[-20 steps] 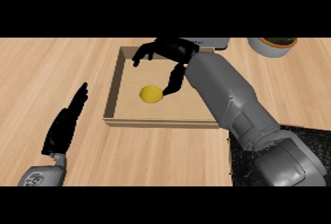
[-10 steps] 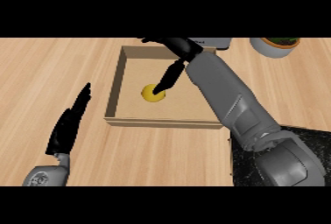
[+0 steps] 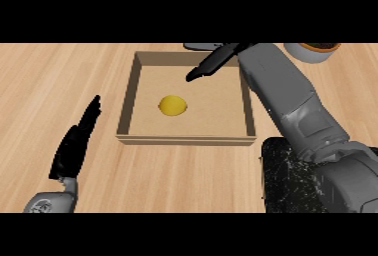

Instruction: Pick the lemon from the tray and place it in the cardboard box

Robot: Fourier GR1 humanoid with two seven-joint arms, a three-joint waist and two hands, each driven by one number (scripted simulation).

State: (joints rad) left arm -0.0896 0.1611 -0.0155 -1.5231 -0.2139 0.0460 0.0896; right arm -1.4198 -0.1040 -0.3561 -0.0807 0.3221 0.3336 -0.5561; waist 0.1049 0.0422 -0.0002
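Observation:
A yellow lemon point(image 3: 173, 105) lies on the floor of the cardboard box point(image 3: 127, 100), a little left of its middle. My right hand point(image 3: 212, 64) hovers over the box's far right part with its fingers straight, open and holding nothing; it is clear of the lemon. My left hand point(image 3: 76, 141) is held flat above the wooden counter to the left of the box, fingers pointing away from me. The tray is the dark speckled thing at the lower right, partly hidden by my right arm.
A round pot with dark contents point(image 3: 316, 50) stands at the back right of the counter. The dark speckled tray point(image 3: 291, 175) sits at the lower right beside my right arm. Wooden counter point(image 3: 66, 70) runs left of and in front of the box.
My right hand was curled above the lemon, then opened, its fingers moving away to the box's far edge, and now has lifted back toward the box's far right corner. The lemon stays in the box.

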